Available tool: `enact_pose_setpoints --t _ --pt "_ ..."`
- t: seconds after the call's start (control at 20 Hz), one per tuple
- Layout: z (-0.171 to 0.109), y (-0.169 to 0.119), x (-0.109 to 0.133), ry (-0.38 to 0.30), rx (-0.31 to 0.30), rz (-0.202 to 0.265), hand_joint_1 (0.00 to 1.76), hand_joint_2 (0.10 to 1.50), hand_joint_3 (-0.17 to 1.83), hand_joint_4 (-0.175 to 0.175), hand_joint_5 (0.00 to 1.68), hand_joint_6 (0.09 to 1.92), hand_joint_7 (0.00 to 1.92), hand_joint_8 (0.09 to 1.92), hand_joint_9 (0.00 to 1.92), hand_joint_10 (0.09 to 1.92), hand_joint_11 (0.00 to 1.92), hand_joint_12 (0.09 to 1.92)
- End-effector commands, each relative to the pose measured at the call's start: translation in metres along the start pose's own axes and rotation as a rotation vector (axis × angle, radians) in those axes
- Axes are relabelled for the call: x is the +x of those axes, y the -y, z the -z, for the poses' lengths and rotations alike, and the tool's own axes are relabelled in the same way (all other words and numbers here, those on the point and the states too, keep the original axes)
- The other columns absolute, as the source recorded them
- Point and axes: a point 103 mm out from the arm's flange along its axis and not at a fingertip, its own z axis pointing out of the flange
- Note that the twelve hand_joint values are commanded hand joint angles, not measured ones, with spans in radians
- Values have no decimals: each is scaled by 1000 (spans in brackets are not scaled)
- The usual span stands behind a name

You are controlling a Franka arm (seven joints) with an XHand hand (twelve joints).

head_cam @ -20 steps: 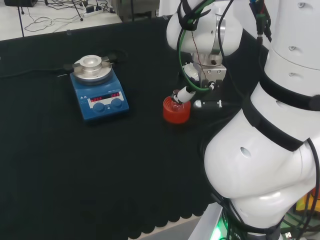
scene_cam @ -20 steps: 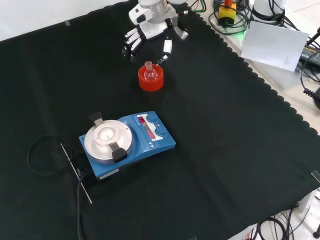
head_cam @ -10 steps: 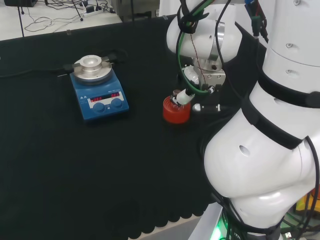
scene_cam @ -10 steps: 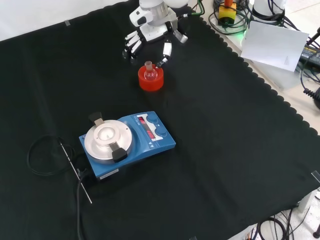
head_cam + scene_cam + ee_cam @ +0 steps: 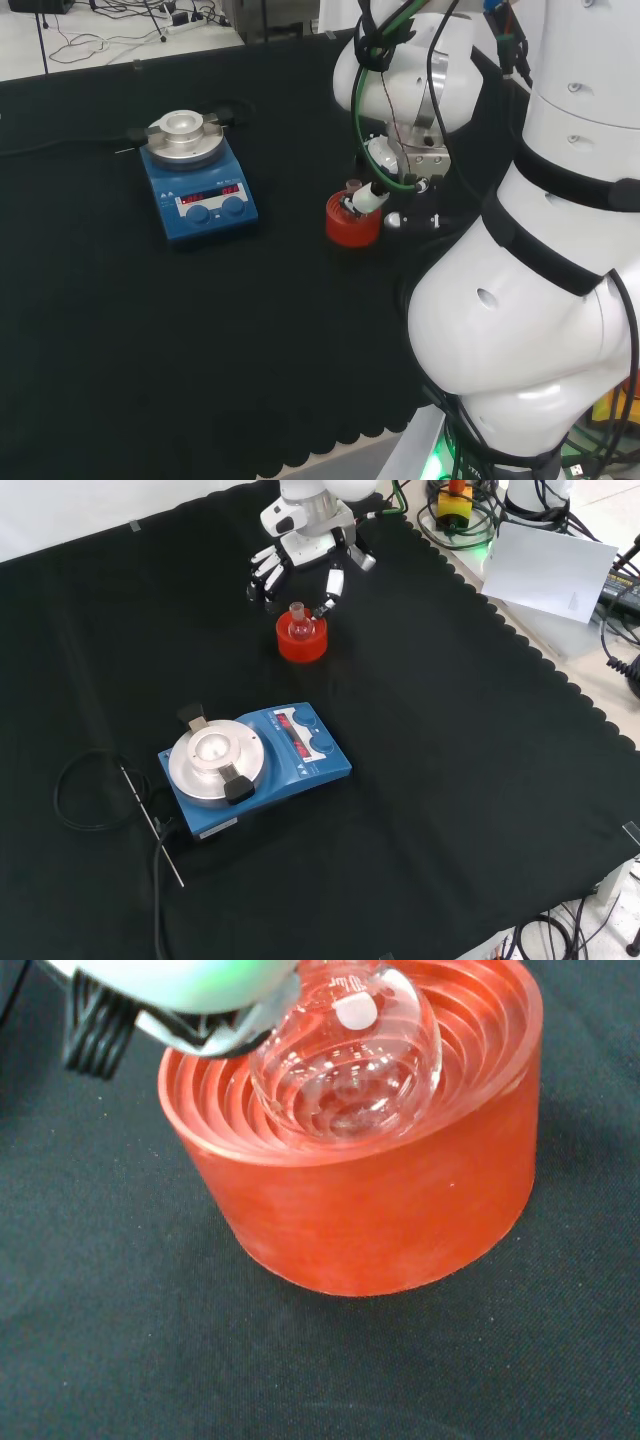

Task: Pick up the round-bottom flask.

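Near the bench's far edge in the front view, round-bottom flask [image 5: 297, 623] seated in red ribbed stand [image 5: 301, 640], hand [image 5: 300, 552] spread wide just above, fingertip [image 5: 325, 605] possibly touching the neck, blue hotplate stirrer [image 5: 250, 767] well apart.

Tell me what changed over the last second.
The hand has come closer to the flask, one fingertip now beside its neck; nothing is gripped yet. The flask stays in its red stand, and the blue hotplate has not moved.
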Motion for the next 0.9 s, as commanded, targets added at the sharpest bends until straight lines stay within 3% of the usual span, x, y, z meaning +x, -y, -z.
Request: enact_pose_setpoints --t 0.05,0.9 --pt "-4 0 -1 -3 -11 0 941 571 683 -84 668 802 218 715 432 718 95 1434" --pt "-1 -11 -7 21 -28 -7 940 621 672 -86 812 802 266 723 500 696 173 1408"
